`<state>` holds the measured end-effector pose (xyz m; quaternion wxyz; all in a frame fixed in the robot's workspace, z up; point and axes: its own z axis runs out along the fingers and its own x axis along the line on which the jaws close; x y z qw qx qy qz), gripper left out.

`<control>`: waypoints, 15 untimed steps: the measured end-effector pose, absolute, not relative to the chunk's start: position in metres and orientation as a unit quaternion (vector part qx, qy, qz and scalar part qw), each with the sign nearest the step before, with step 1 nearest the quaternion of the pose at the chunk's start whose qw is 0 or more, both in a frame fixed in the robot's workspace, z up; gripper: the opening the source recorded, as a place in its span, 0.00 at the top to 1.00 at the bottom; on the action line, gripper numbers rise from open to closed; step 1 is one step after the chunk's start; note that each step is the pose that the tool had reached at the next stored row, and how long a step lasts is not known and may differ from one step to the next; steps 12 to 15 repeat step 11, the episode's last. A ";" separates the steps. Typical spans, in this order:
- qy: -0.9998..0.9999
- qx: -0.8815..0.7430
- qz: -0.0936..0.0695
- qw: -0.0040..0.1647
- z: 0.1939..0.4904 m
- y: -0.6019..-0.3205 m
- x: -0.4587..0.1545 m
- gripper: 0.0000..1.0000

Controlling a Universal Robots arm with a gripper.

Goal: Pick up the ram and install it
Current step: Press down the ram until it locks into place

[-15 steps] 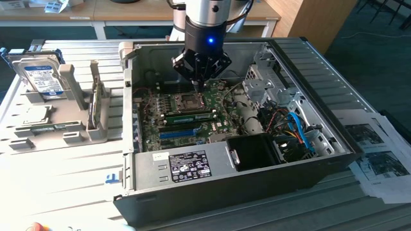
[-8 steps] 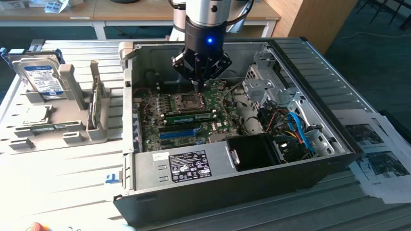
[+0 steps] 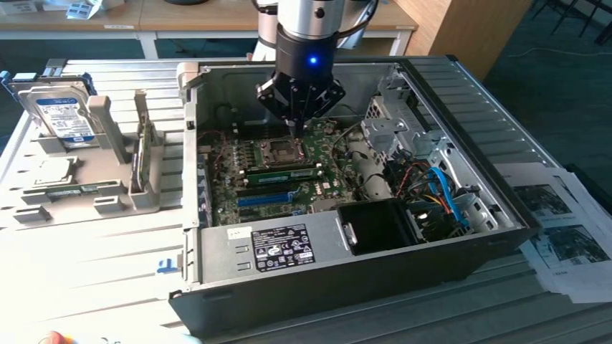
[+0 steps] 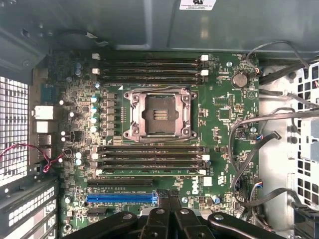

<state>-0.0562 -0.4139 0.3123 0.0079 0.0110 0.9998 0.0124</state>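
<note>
While the gripper (image 3: 297, 129) hangs with fingers together near the frame's middle, the ram (image 3: 279, 172) sits in its slot; pressing should be straight.

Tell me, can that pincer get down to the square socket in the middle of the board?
Probably yes: the case lies open, the pincer hangs close beside the square socket, and nothing covers it.

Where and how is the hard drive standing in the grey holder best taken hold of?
I would grip the hard drive by its top edge, coming from above and pinching its two broad faces. It stands nearly upright, with its lower part sunk in the grey holder.
</note>
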 end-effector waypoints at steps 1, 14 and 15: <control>1.000 0.011 0.012 0.007 0.312 -0.414 -0.056 0.90; 1.000 0.011 0.012 0.003 0.312 -0.414 -0.053 0.90; 1.000 0.011 0.012 0.003 0.312 -0.414 -0.053 0.90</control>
